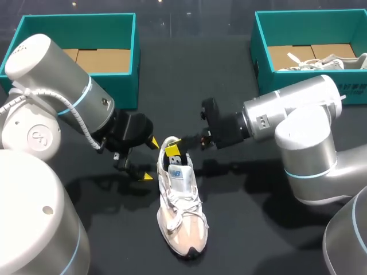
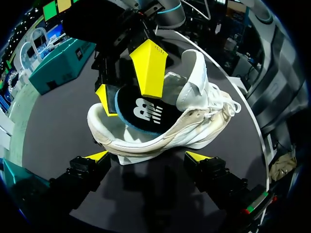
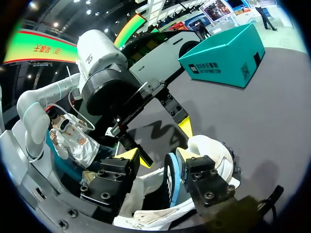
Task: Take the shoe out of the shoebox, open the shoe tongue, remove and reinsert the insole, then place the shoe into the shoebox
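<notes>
**Insole on edge in the heel, shoe lying mid-table**

On the black table (image 1: 275, 229), with the two teal shoeboxes (image 1: 123, 86) at its far corners, the shoe (image 1: 180, 212) lay with its long axis running far to near, heel toward the far edge. My right pincer (image 3: 155, 158) was the nearer, over the heel opening. Its fingers stood apart, and the insole (image 2: 141, 111) stood on edge between them against one finger, so I judged it not clamped. My left pincer (image 2: 148, 156) waited just beside the heel, spread wide and holding nothing.
</notes>
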